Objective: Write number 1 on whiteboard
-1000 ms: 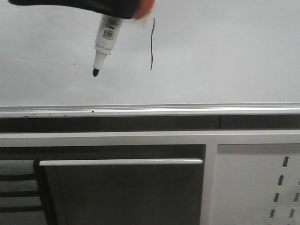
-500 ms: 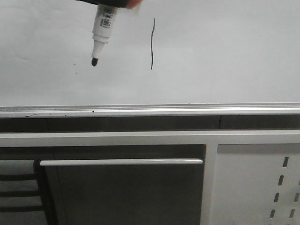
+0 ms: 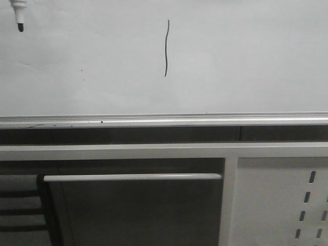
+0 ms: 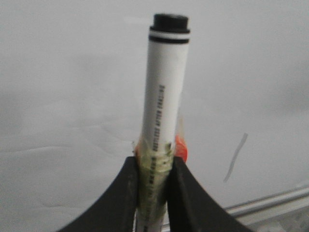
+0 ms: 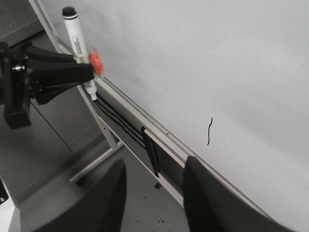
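The number 1 (image 3: 166, 48) is a thin, slightly wavy dark stroke on the whiteboard (image 3: 246, 61), also visible in the right wrist view as the number 1 (image 5: 209, 131). My left gripper (image 4: 154, 162) is shut on a white marker (image 4: 164, 96) with a taped, orange-marked barrel. In the front view only the marker's black tip (image 3: 19, 20) shows at the top left corner, far left of the stroke; I cannot tell whether it touches the board. My right gripper (image 5: 154, 169) hangs open and empty below the board's rail, and its view shows the left gripper (image 5: 89, 72) from the side.
A silver edge rail (image 3: 164, 121) runs along the board's lower edge. Below it are a white frame bar (image 3: 133, 177) and a light grey slotted panel (image 3: 279, 205). Black cables (image 5: 120, 123) hang under the rail, above a stand leg (image 5: 96, 162).
The marker has swung up and to the left, away from the stroke. The left gripper's dark body has left the front view. The stroke is unchanged.
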Robot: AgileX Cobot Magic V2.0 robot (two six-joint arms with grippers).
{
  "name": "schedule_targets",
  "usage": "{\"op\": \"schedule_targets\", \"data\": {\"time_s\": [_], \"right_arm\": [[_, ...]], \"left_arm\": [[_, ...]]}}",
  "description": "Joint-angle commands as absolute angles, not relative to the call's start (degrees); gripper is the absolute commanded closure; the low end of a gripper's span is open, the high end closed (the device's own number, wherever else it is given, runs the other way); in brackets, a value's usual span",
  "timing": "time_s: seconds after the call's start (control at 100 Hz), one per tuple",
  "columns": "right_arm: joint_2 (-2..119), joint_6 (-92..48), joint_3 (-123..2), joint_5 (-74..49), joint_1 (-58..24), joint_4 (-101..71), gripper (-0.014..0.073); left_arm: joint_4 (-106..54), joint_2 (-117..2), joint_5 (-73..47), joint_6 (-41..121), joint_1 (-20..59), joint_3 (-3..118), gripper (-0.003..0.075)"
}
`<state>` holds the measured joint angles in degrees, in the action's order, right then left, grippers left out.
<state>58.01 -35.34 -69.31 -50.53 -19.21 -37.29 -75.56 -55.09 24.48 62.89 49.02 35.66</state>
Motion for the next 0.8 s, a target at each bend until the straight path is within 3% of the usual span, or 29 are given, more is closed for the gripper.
{"op": "schedule_targets", "data": {"time_s": [0.0, 0.18, 0.79], "right_arm": [[57.00, -35.15, -71.35, -48.32, -18.72, -39.28, 0.0344], [57.00, -35.15, -71.35, -48.47, -18.72, -39.28, 0.0344], [57.13, -35.15, -71.35, -48.04, -18.72, -39.28, 0.0344]], "left_arm": [[-70.18, -56.71, 30.00, 57.02, 48.94, 37.00, 0.0741], [-61.77, -61.34, 33.35, 48.73, 48.94, 37.00, 0.0741], [-58.32, -67.06, 38.84, 48.44, 48.94, 38.00, 0.0741]]}}
